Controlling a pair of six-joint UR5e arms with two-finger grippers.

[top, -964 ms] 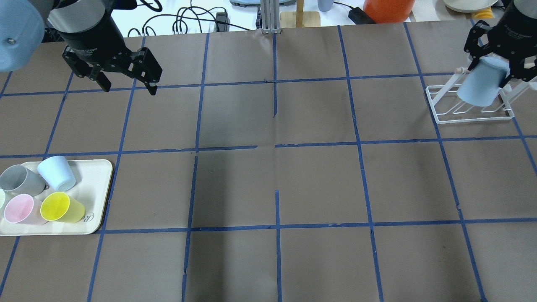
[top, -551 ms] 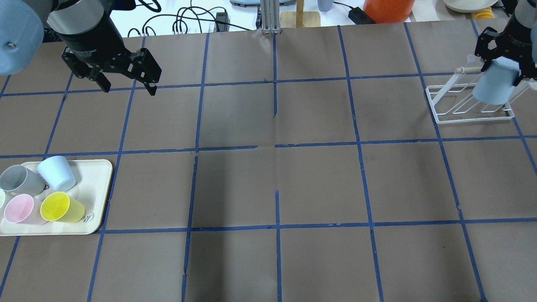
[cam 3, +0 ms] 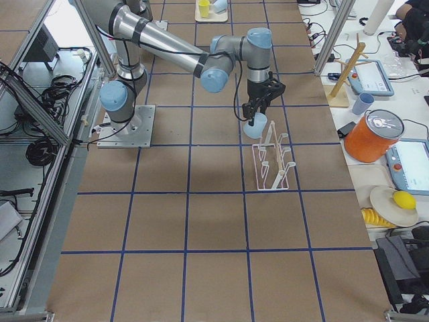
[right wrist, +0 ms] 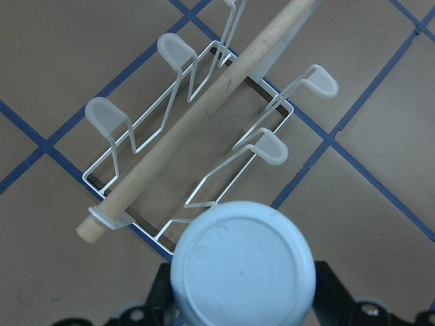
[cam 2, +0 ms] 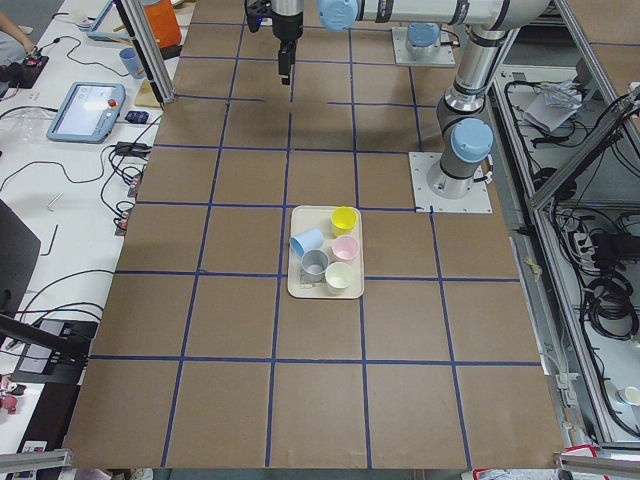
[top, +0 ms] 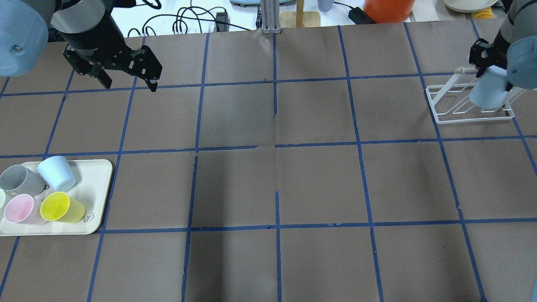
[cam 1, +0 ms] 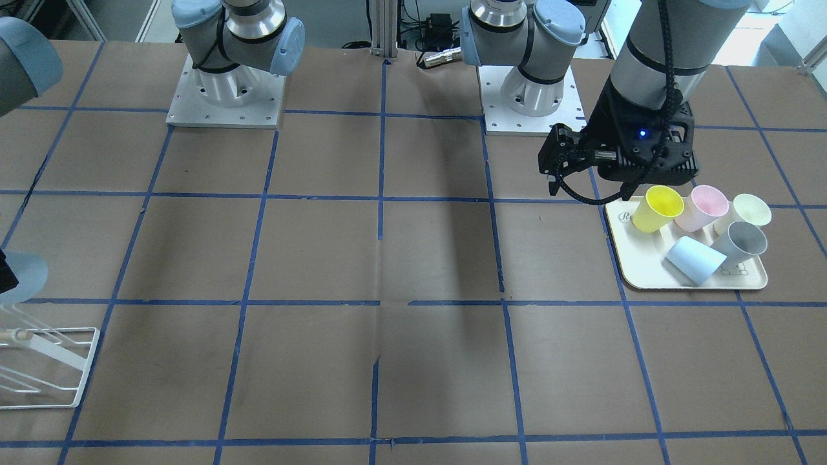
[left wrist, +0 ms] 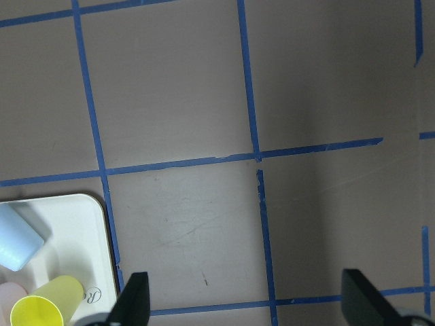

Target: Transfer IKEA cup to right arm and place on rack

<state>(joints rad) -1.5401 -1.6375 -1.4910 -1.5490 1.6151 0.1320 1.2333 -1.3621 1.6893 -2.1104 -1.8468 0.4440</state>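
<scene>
My right gripper (top: 488,74) is shut on the pale blue IKEA cup (top: 486,92) and holds it tilted, just above the white wire rack (top: 445,114) at the table's far right. In the right wrist view the cup's round base (right wrist: 241,272) fills the bottom, with the rack's wooden dowel (right wrist: 224,88) and rods beyond it. From the right side the cup (cam 3: 255,126) hangs at the rack's far end. My left gripper (top: 126,82) is open and empty at the far left. A second pale blue cup (top: 56,173) lies on the cream tray (top: 100,167).
The tray also holds grey (top: 19,179), pink (top: 19,208), yellow (top: 61,206) and cream (cam 1: 749,210) cups. My right arm's blue joint cap (top: 522,63) hangs over the rack. An orange container (top: 388,9) and cables lie beyond the table's far edge.
My right gripper has carried the cup a little rightwards and down over the rack, and the arm's joint cap has swung into view. My left gripper has shifted slightly away.
</scene>
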